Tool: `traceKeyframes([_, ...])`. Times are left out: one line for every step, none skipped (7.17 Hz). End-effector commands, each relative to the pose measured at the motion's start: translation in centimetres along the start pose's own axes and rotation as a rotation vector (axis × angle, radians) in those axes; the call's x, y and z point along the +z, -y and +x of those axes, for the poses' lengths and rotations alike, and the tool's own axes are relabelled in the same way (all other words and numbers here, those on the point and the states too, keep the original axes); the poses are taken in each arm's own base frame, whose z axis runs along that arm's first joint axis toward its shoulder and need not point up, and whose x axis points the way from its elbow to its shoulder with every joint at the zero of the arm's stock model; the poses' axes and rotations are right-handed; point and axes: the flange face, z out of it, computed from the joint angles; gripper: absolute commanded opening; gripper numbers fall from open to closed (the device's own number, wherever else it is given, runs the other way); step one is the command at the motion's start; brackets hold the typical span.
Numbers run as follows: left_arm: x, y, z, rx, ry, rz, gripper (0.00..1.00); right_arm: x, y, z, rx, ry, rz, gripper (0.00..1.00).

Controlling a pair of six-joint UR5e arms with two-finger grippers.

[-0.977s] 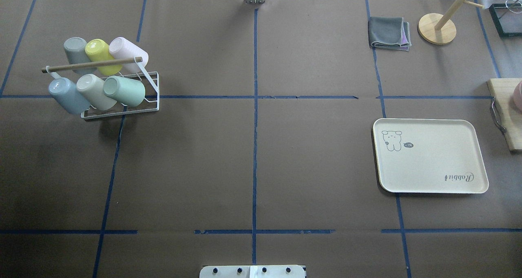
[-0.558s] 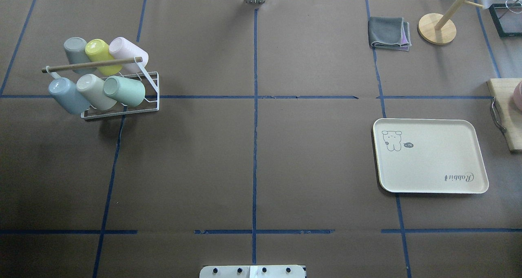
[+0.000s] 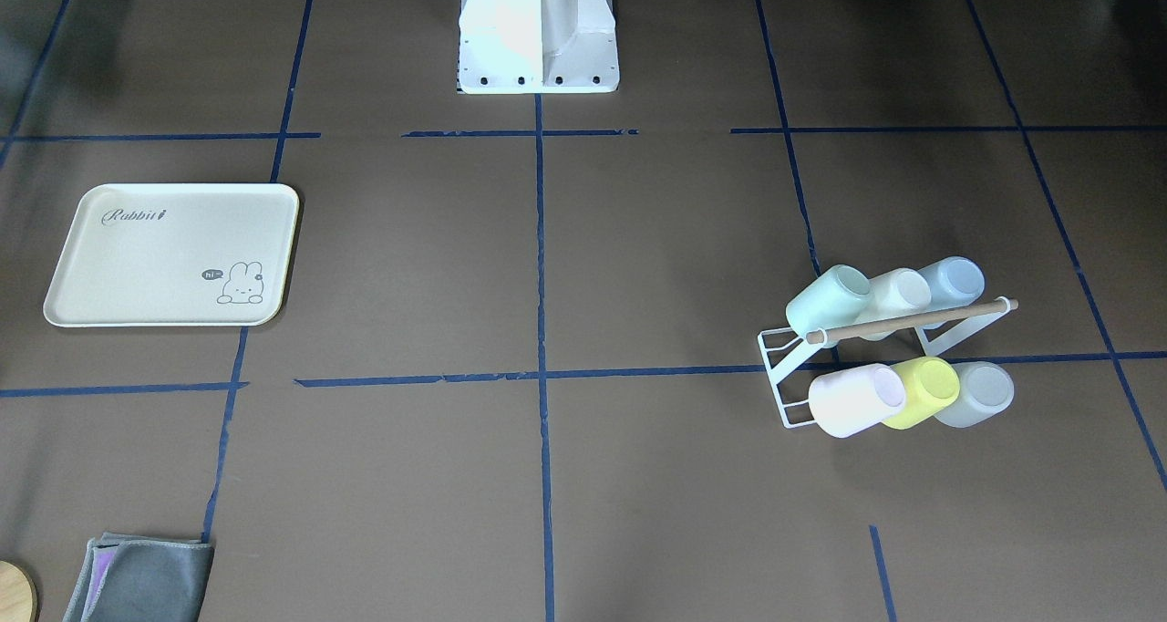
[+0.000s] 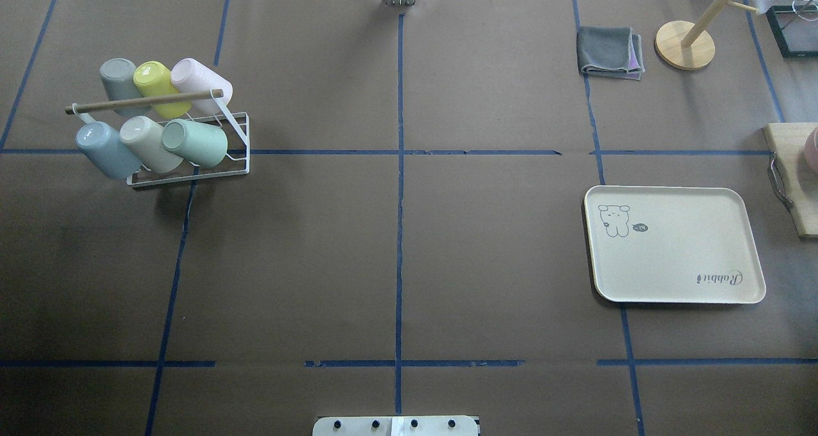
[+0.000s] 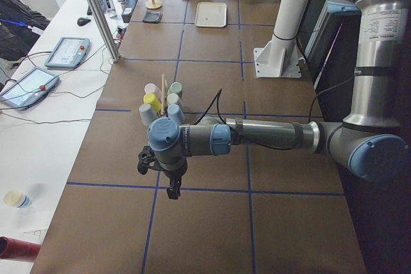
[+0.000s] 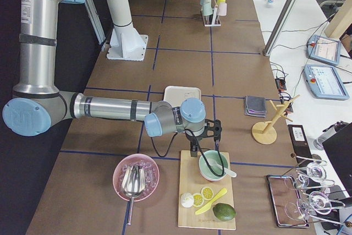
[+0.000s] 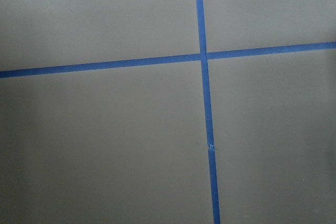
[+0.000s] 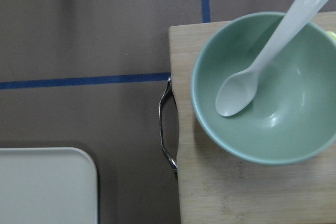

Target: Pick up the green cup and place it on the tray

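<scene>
The green cup (image 4: 195, 143) lies tilted on a white wire rack (image 4: 189, 176) at the table's left, at the right end of the near row, beside a cream and a pale blue cup. It also shows in the front view (image 3: 828, 300) and the left view (image 5: 175, 88). The tray (image 4: 674, 244) lies bare at the right. My left gripper (image 5: 172, 189) hangs over the bare table, well short of the rack. My right gripper (image 6: 204, 138) hangs between the tray (image 6: 175, 93) and a cutting board. Both are open.
Grey, yellow-green and pink cups fill the rack's far row. A cutting board (image 4: 791, 167) with a green bowl and spoon (image 8: 268, 87) lies right of the tray (image 8: 47, 184). A grey cloth (image 4: 610, 52) and a wooden stand (image 4: 684, 45) sit at the far right.
</scene>
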Motion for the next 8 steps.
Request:
traceKeyframes([-0.3,-0.3,0.4,0.005,-0.001,0.006,1.00,2.1,-2.1,-4.0,0.081,0.035,-0.010,1.00])
traceKeyframes([-0.3,-0.3,0.4,0.005,0.001,0.006,1.00,4.0,-3.1,-5.8,0.105,0.033,-0.021,1.00])
traceKeyframes([-0.2,-0.3,0.3,0.004,0.001,0.005,1.00,6.0,-4.1,-7.1,0.099,0.012,-0.035,1.00])
traceKeyframes([-0.2,-0.3,0.3,0.004,0.001,0.005,1.00,8.0,-4.8,-8.1,0.073,-0.029,-0.046,1.00])
traceKeyframes([-0.2,-0.4,0.3,0.003,0.001,0.004,1.00,9.3,-5.4,-8.7,0.056,-0.036,-0.074,1.00])
traceKeyframes([-0.2,-0.4,0.3,0.003,0.001,0.004,1.00,10.2,-5.9,-9.3,0.040,-0.039,-0.097,1.00])
traceKeyframes([-0.2,-0.3,0.3,0.004,0.001,0.005,1.00,11.5,-6.1,-9.2,0.036,-0.047,-0.121,1.00])
traceKeyframes([-0.2,-0.3,0.3,0.002,0.001,0.005,1.00,12.0,-6.4,-9.6,0.027,-0.049,-0.133,1.00])
